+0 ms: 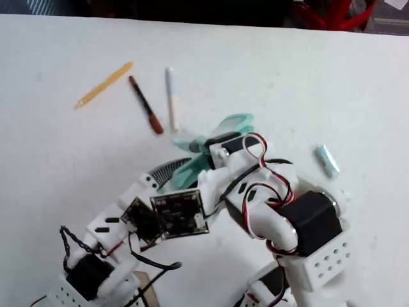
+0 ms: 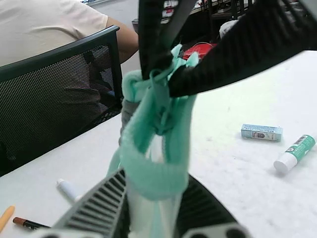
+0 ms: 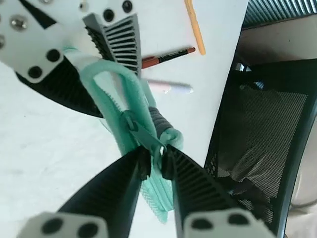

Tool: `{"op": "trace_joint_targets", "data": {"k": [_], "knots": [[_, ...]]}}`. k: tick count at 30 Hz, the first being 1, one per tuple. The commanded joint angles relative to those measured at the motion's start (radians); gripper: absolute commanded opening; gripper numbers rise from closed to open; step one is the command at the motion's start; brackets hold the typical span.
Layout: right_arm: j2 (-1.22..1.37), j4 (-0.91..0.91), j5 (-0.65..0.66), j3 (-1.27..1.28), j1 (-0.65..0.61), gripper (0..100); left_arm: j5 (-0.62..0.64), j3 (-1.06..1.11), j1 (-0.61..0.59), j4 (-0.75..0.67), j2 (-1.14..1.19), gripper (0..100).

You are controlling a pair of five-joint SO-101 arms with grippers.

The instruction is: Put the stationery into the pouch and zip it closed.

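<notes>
White bench stretches under both arms, and a black mesh chair stands past its edge. Near the middle of the bench, a mint-green fabric zip pouch is held between the two arms. The left gripper has its ribbed fingers clamped on one end of the pouch. The right gripper has its black fingers pinched together on the zipper pull, close to the left gripper's hold.

The stationery lies on the bench outside the pouch. On the far side, a slim yellow pen, a dark brown pen with a rust-coloured end and a white pen lie near one another. Off to the right arm's side rests a small light-blue box, with a white glue stick with a green label near it.
</notes>
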Motion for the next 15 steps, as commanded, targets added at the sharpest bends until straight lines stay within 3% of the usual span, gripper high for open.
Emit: {"op": "trace_joint_targets", "data": {"k": [1, 8, 15], "knots": [[-0.044, -0.051, -0.081, -0.017, 0.058, 2.0, 0.021, -0.002, -0.008, -0.015, 0.010, 2], [-0.142, -0.153, -0.212, 0.023, 0.074, 1.9, 0.021, -0.002, -0.010, -0.015, 0.010, 2], [-0.163, -0.323, -0.210, 0.226, 0.283, 1.9, 0.023, -0.002, -0.012, -0.014, 0.010, 2]]}}
